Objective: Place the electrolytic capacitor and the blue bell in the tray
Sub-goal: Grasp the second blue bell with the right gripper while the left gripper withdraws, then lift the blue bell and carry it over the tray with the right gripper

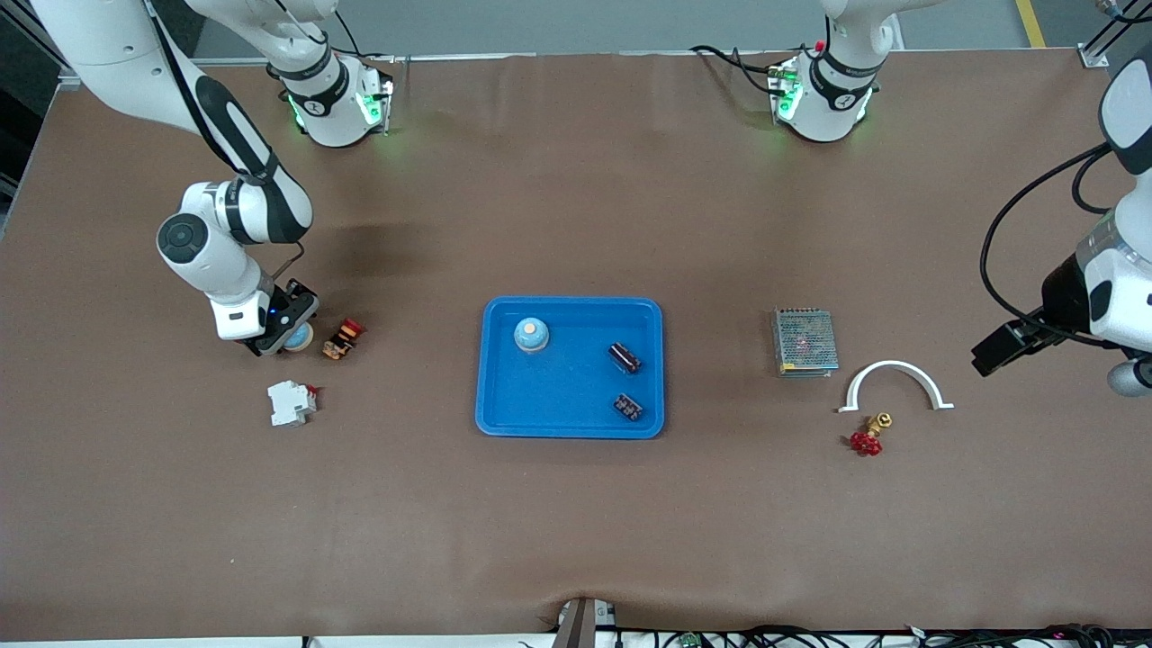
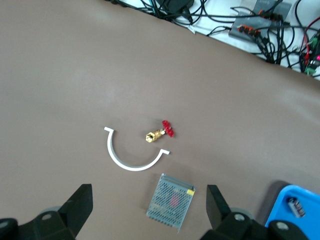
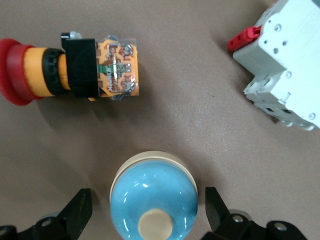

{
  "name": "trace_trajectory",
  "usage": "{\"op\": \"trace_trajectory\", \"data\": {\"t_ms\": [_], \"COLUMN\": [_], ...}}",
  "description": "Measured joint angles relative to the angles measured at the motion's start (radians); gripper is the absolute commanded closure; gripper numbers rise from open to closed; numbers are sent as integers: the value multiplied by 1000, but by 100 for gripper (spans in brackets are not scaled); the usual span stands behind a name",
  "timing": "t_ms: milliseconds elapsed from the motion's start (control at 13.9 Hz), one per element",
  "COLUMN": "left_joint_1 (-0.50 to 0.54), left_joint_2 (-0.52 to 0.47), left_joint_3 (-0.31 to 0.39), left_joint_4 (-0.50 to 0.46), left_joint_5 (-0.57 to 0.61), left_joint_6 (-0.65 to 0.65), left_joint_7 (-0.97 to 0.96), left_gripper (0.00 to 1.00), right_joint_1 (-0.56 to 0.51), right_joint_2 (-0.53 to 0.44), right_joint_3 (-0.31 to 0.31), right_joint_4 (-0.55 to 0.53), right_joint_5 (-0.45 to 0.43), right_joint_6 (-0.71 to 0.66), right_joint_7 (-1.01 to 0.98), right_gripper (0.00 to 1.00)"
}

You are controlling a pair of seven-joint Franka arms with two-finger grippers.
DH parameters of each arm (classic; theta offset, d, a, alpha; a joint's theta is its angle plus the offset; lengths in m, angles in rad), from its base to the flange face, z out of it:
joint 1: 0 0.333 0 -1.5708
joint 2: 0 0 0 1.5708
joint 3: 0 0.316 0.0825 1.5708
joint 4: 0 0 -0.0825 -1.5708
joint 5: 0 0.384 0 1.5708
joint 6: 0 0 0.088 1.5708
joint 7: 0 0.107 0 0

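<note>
The bright-blue tray [image 1: 558, 396] lies mid-table and holds one blue bell [image 1: 531, 335] and two dark electrolytic capacitors [image 1: 625, 356] [image 1: 628, 407]. A second blue bell [image 3: 152, 200] [image 1: 301, 339] stands on the table toward the right arm's end. My right gripper [image 3: 148, 215] [image 1: 288, 335] is low over it and open, one finger [image 3: 77, 212] on each side with a gap to the bell. My left gripper [image 2: 148, 210] [image 1: 997, 351] hangs open and empty in the air over the left arm's end of the table. The left wrist view catches a tray corner [image 2: 312, 197] with a capacitor [image 2: 296, 206].
A red-and-orange push button [image 1: 343, 338] [image 3: 70, 67] lies beside the bell on the table, and a white circuit breaker [image 1: 291, 402] [image 3: 285, 75] lies nearer the front camera. Toward the left arm's end lie a metal mesh power supply [image 1: 804, 342] [image 2: 170, 202], a white arc [image 1: 894, 385] [image 2: 131, 155] and a red-handled brass valve [image 1: 869, 437] [image 2: 160, 133].
</note>
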Motion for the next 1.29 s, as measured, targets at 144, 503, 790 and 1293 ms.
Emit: {"op": "trace_trajectory", "data": {"t_ms": [144, 503, 790, 1293], "left_joint_1": [-17, -193, -207, -204], "left_joint_2": [-33, -178, -247, -258], "left_joint_3": [25, 303, 346, 336], "left_joint_4": [-9, -102, -157, -175], "left_joint_5": [-16, -109, -129, -129], "left_joint_6": [-31, -125, -145, -162], "left_joint_7": [55, 268, 313, 313], "left_gripper": [0, 0, 0, 0], "right_joint_1": [0, 0, 0, 0], "right_joint_2": [2, -2, -4, -77], "right_joint_3": [2, 7, 7, 31], "right_joint_4": [0, -1, -1, 89], "right_joint_5": [0, 0, 0, 5], "right_joint_6": [5, 4, 4, -215], "right_joint_7": [-1, -2, -2, 1], "right_gripper": [21, 53, 57, 57]}}
